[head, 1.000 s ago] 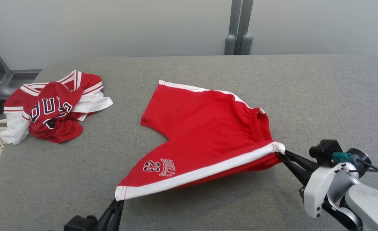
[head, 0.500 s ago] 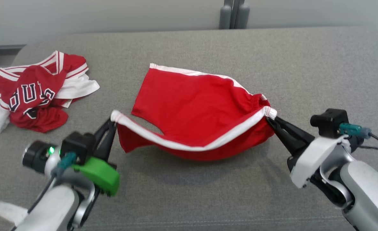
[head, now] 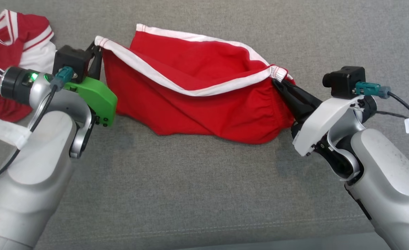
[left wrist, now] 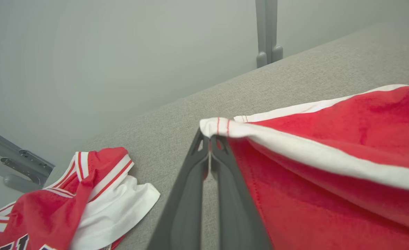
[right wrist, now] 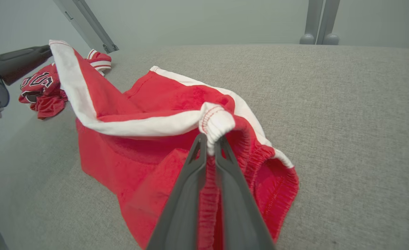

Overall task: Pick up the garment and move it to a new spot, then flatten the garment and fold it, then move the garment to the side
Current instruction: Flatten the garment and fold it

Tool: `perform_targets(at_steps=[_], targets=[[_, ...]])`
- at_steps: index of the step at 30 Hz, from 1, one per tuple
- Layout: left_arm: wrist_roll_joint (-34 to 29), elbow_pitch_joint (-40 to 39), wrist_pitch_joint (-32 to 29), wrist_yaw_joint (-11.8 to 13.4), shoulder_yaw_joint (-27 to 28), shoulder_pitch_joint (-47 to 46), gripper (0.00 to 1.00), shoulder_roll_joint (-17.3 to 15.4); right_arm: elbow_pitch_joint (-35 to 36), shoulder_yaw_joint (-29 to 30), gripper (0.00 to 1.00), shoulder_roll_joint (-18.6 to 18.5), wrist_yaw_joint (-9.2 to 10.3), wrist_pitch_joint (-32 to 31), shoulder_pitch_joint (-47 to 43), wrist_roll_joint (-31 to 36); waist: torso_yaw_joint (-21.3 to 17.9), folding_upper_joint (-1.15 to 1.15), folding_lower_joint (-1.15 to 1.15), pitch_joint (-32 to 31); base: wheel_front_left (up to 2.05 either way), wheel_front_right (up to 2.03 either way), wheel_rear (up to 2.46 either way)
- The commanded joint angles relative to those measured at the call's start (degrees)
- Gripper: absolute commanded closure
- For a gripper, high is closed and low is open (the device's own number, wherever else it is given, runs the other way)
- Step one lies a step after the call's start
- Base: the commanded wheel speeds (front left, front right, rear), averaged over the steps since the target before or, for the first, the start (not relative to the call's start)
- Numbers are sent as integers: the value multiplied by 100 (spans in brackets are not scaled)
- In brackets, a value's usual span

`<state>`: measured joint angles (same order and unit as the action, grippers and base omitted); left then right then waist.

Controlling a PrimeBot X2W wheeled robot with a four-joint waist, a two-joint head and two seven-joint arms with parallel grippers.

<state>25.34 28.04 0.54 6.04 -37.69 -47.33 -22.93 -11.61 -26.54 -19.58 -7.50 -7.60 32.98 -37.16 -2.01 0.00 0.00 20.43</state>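
The garment (head: 197,100) is a pair of red shorts with white side stripes, partly lifted off the grey table and sagging between my two grippers. My left gripper (head: 98,43) is shut on a white-edged leg hem corner, seen close up in the left wrist view (left wrist: 210,139). My right gripper (head: 279,83) is shut on the bunched waistband corner, with the white end bulging above the fingertips (right wrist: 210,142). The held white stripe hangs in a slack curve over the rest of the shorts (right wrist: 128,146). The lower red fabric rests on the table.
A crumpled red and white jersey (head: 3,59) lies at the far left of the grey padded table (head: 190,180), close behind my left wrist. A grey post (right wrist: 317,24) stands beyond the far edge. The table's front edge runs along the bottom of the head view.
The head camera has tilted down. My left gripper has carried its hem corner away toward the far left, bringing the near striped edge over the shorts. The right gripper keeps its hold.
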Motion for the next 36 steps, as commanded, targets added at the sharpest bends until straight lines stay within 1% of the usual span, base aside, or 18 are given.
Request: perform_targets(at_steps=[1,8,15,18,23,28,29,31,32,33,34,35,36], targets=[[-56,52,-11,-30,-14,-126,100,-7,-27,36,100,11,2,-29,67,31,-193,0,0,314,0,0,0],[-74,755,58,-98,-29,-652,100,162,-285,295,100,322,3,30,231,126,-282,0,0,539,0,0,0],[-97,1288,118,-209,-102,-1037,100,349,-454,578,100,588,2,52,301,268,-381,0,0,577,0,0,0],[-134,1515,50,-201,-142,-1176,100,367,-539,768,100,739,3,27,242,240,-450,0,0,558,0,0,0],[-196,1887,-84,-275,-230,-1431,100,363,-552,739,100,919,1,-93,216,310,-591,0,0,588,0,0,0],[-241,2163,-50,-327,-297,-1636,100,398,-585,701,100,1016,1,-133,206,300,-676,0,0,632,0,0,0],[-257,2204,-38,-330,-314,-1664,83,409,-606,708,100,1029,1,-146,203,310,-684,0,0,637,0,0,0],[-262,2296,7,-341,-345,-1717,61,435,-622,747,100,1063,1,-115,212,323,-697,0,0,640,0,0,0],[-268,2350,6,-338,-359,-1734,58,445,-640,765,100,1075,1,-90,217,333,-703,0,0,636,0,0,0],[-278,2382,48,-332,-368,-1758,36,453,-641,760,85,1080,1,-75,238,360,-707,0,0,631,0,0,0],[-288,2428,82,-321,-379,-1773,0,465,-660,753,44,1087,1,-70,248,378,-710,0,0,623,0,0,0],[-289,2476,126,-305,-392,-1779,0,482,-691,784,0,1100,1,-56,249,384,-710,0,0,612,0,0,0],[-290,2510,181,-295,-400,-1792,0,500,-722,817,0,1119,1,-42,251,388,-708,0,0,600,0,0,0]])
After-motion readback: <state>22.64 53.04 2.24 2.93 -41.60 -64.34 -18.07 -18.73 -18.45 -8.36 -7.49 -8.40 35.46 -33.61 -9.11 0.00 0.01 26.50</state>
